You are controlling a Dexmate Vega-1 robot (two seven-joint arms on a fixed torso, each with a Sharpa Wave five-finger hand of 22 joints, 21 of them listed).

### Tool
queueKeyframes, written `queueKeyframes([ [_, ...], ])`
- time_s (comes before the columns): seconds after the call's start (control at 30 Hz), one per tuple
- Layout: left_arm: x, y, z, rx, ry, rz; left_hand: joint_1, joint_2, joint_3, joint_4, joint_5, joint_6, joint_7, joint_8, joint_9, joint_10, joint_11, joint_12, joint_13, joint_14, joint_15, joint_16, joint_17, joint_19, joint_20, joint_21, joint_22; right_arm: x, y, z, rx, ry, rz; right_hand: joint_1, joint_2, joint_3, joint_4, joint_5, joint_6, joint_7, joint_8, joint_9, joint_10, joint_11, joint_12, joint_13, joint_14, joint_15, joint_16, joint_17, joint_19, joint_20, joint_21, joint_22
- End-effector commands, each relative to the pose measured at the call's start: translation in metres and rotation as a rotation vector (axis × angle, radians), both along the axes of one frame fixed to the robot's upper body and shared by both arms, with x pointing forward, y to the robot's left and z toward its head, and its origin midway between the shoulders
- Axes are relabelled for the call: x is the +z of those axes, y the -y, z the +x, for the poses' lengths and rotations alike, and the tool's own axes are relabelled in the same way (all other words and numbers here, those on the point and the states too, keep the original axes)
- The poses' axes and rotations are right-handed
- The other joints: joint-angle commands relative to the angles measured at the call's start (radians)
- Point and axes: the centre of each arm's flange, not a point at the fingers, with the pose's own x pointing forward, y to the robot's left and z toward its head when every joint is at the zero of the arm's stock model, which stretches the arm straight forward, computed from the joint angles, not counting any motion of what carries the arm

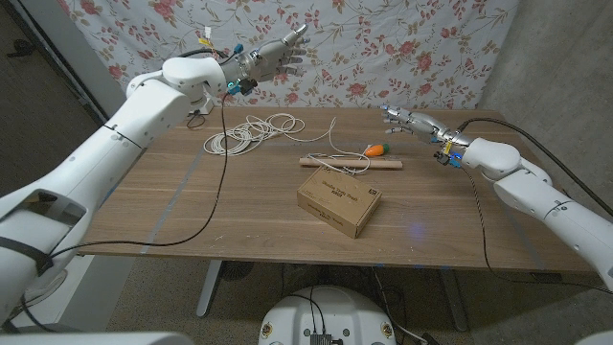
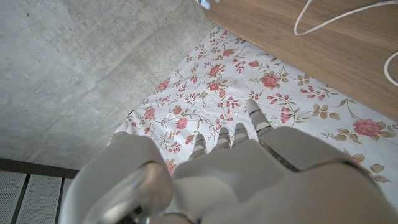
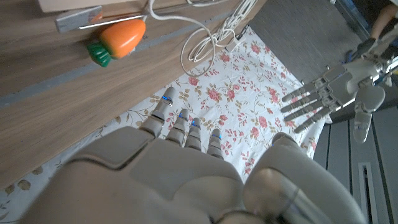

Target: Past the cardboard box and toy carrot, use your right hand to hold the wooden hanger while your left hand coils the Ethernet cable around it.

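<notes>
The white Ethernet cable (image 1: pixel 251 132) lies in a loose coil at the table's back left, and one strand runs right across the wooden hanger (image 1: pixel 350 162). The hanger lies flat behind the cardboard box (image 1: pixel 338 199), with the orange toy carrot (image 1: pixel 376 149) just beyond its right part. My left hand (image 1: pixel 271 57) hovers high above the coil, fingers spread, holding nothing. My right hand (image 1: pixel 410 122) hangs right of the carrot, fingers extended and apart, empty. The right wrist view shows the carrot (image 3: pixel 118 38), the hanger's end (image 3: pixel 78 18), cable loops (image 3: pixel 205 37) and my left hand (image 3: pixel 323 93).
A floral cloth (image 1: pixel 402 48) hangs behind the wooden table (image 1: pixel 239 211). A black wire (image 1: pixel 222 163) hangs in a loop from my left wrist back to my upper left arm. A second black wire (image 1: pixel 479 220) trails along my right arm. A concrete wall (image 1: pixel 565 57) stands at the right.
</notes>
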Motion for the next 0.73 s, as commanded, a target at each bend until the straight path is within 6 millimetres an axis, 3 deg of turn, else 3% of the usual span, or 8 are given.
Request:
queueKeyframes([
  [0.03, -0.03, -0.015, 0.029, -0.091, -0.021, -0.133, 0.0, 0.012, 0.0, -0.006, 0.004, 0.009, -0.005, 0.006, -0.001, -0.004, -0.009, 0.009, 0.0, -0.088, -0.007, 0.005, 0.002, -0.294, 0.001, 0.002, 0.001, 0.017, 0.015, 0.006, 0.064, 0.021, 0.31, 0.016, 0.007, 0.007, -0.006, 0.007, 0.032, 0.006, 0.008, 0.002, 0.029, 0.01, 0.004, 0.002, 0.023, 0.005, 0.013, -0.002, 0.024, -0.01, -0.006, 0.003],
  [0.43, -0.064, -0.04, 0.068, -0.122, -0.053, -0.255, 0.002, 0.018, 0.003, -0.007, 0.003, 0.02, -0.005, 0.005, -0.001, 0.007, -0.016, 0.012, -0.001, -0.075, -0.016, 0.008, 0.001, -0.278, 0.001, 0.003, 0.001, 0.032, 0.023, 0.005, 0.015, 0.044, 0.521, 0.016, 0.015, 0.006, -0.006, 0.002, 0.072, 0.021, 0.012, 0.002, 0.062, 0.029, 0.007, 0.003, 0.039, 0.012, 0.015, -0.005, 0.041, -0.021, -0.013, 0.003],
  [0.73, -0.087, -0.062, 0.096, -0.122, -0.112, -0.321, 0.003, 0.022, 0.004, -0.007, 0.003, 0.016, -0.006, 0.001, -0.002, 0.006, -0.016, 0.011, -0.002, -0.075, -0.017, 0.007, 0.001, -0.273, 0.002, 0.001, 0.0, 0.052, 0.006, -0.007, -0.036, 0.128, 0.556, 0.012, 0.021, 0.004, -0.003, -0.002, 0.087, 0.026, 0.009, 0.001, 0.079, 0.037, 0.008, 0.003, 0.045, 0.014, 0.016, -0.006, 0.047, -0.031, -0.02, 0.003],
])
